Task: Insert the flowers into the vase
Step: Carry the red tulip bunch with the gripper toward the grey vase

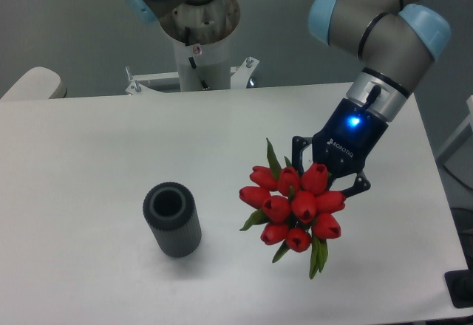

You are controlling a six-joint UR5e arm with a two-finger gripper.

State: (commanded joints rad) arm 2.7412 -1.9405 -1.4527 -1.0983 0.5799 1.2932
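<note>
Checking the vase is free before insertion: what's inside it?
The vase stands upright with an open mouth; only a dark hollow shows inside, no stems. Its bottom is in shadow and cannot be seen. The flowers are apart from it, at the gripper.

white table (89, 162), vase (172, 219) (upright) on it

Grey arm (384, 22) with pale blue joint caps, black gripper (329, 181) with white lettering, blue light glowing above the fingers

A white table (89, 162) stands before a grey wall (66, 29), with a pale rounded object (33, 83) at its far-left edge.
</note>
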